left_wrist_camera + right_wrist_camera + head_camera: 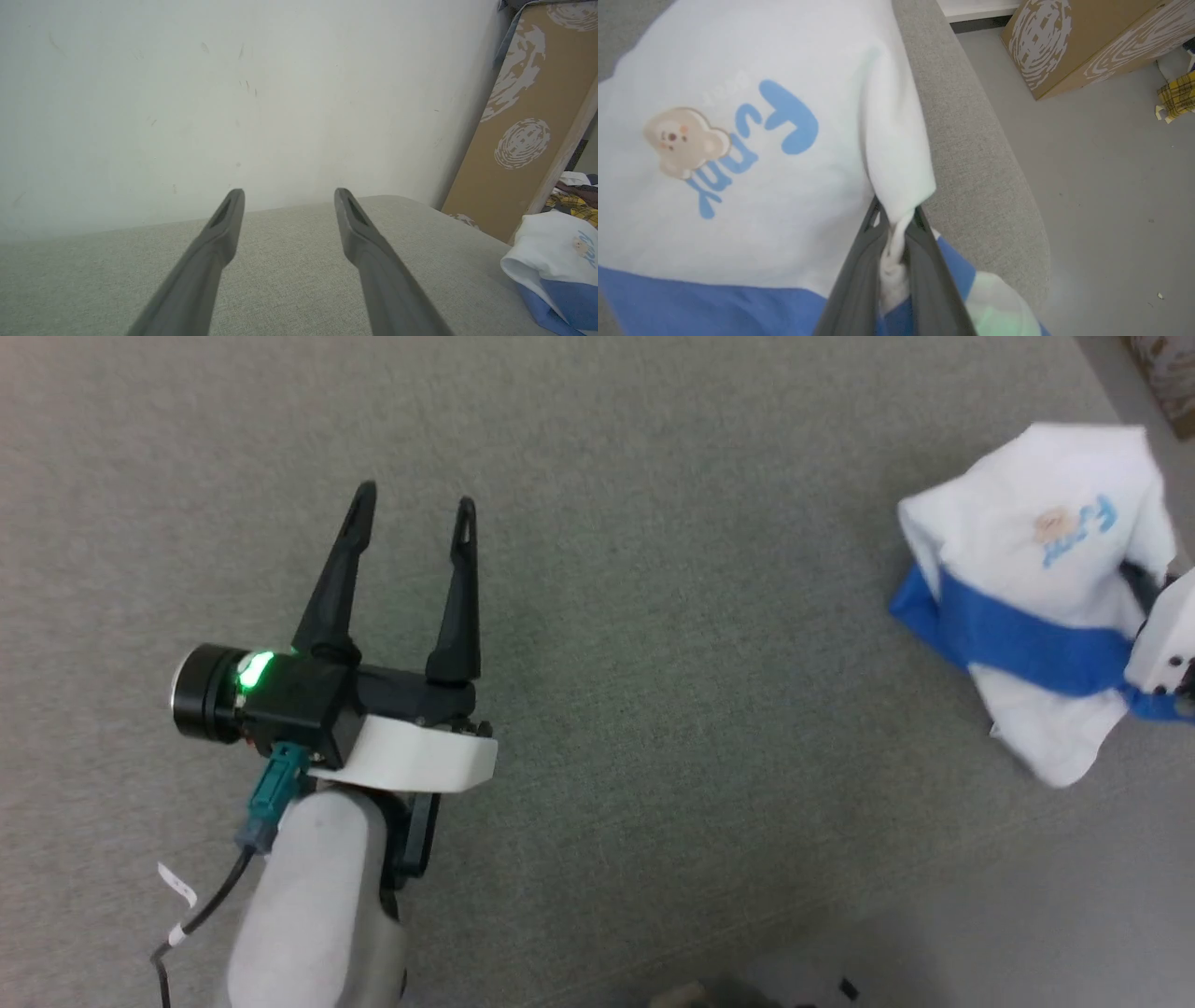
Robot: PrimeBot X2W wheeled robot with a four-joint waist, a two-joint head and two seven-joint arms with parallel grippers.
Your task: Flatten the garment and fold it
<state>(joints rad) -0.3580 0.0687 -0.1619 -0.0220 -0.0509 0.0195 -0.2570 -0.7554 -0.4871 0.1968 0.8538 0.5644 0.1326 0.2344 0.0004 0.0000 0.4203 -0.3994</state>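
Right wrist view looks straight onto the garment [784,205]: a soft white jersey body bunched into loose folds, with a beige bear patch [684,142] and curly blue lettering [777,116] on the chest, and a broad bright-blue band of cloth across the lower part. The right end effector [896,219] is clamped on a pinched ridge of the white cloth, which runs down between the two dark fingers while another fold drapes over their tips. Just beside that grip runs the rounded edge of the grey upholstered surface [971,154] that carries the garment, and beyond it lie the pale floor [1111,196] and a brown patterned box [1069,42]. From the head view the garment [1018,560] is a crumpled heap at the right edge of the surface, toward its far right corner, with the blue band [1022,642] slanting across it; the right end effector [1135,581] reaches into it from the right. The left end effector [415,499] hovers over bare grey fabric well apart from the garment, toward the left side of the surface, fingers spread and holding nothing. In the left wrist view those spread fingers [224,224] point toward the far edge of the surface and a white wall [233,93], with the garment [546,252] off to the right.
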